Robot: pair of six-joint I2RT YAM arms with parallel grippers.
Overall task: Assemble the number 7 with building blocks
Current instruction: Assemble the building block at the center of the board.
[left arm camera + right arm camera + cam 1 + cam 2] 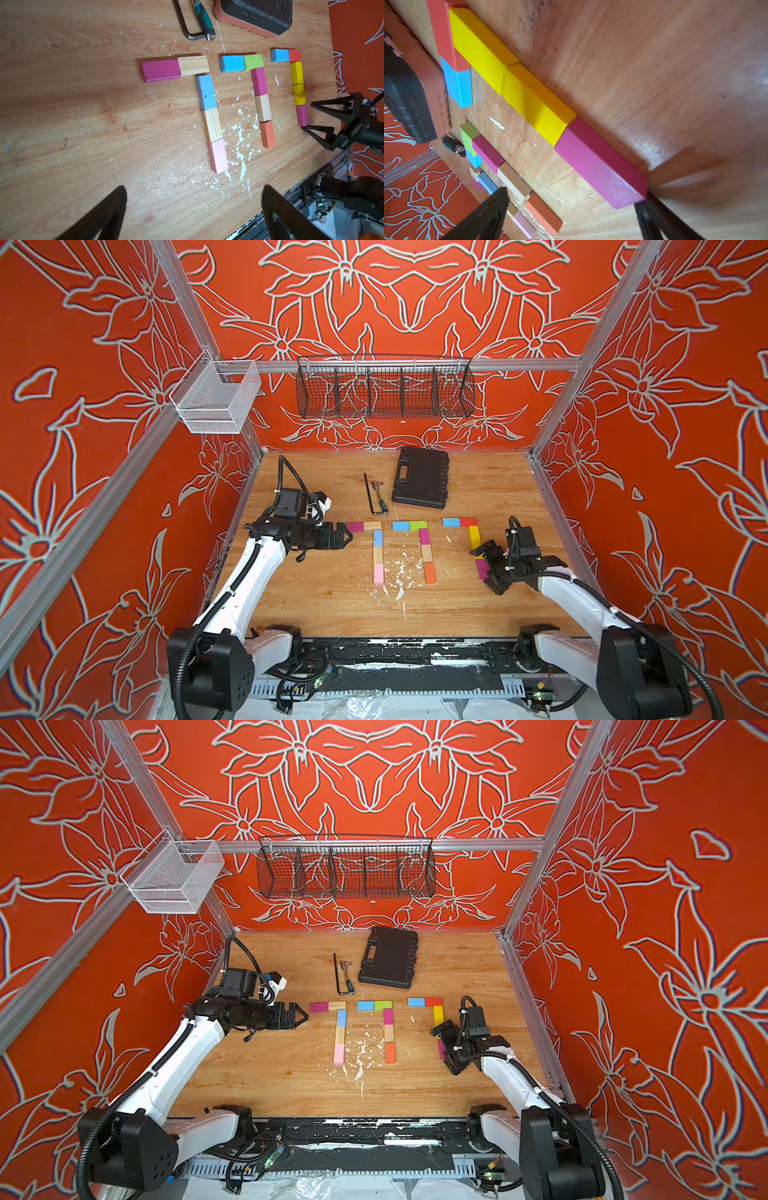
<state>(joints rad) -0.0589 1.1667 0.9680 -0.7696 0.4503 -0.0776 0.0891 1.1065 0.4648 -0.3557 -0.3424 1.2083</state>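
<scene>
- fifteen building blocks [205, 92], all lying flat on the wooden table [316, 601], set out as three figures side by side
- by colour: three magenta, three blue, three plain wood, two yellow, and one each of pink, green, orange and red
- left number 7 [377, 549]: magenta and wood across; blue, wood and pink down
- middle number 7 [424, 539]: blue and green across; magenta, wood and orange down
- right number 7 [473, 533]: blue and red across; two yellow and one magenta down
- left gripper [348, 536]: jaws spread, holding nothing, just beside the left figure's magenta block
- right gripper [305, 116]: jaws spread wide either side of the foot of the right figure, with the end magenta block [600, 164] between them and not pinched
- one black plastic case [420, 483], closed, at the back of the table
- one L-shaped hex key [369, 495], with one green-handled tool [204, 20] just beside it
- two baskets: one black wire basket [384, 391] on the rear rail and one white mesh basket [216, 400] on the left rail
- white flecks [241, 133] scattered between the left and middle stems
</scene>
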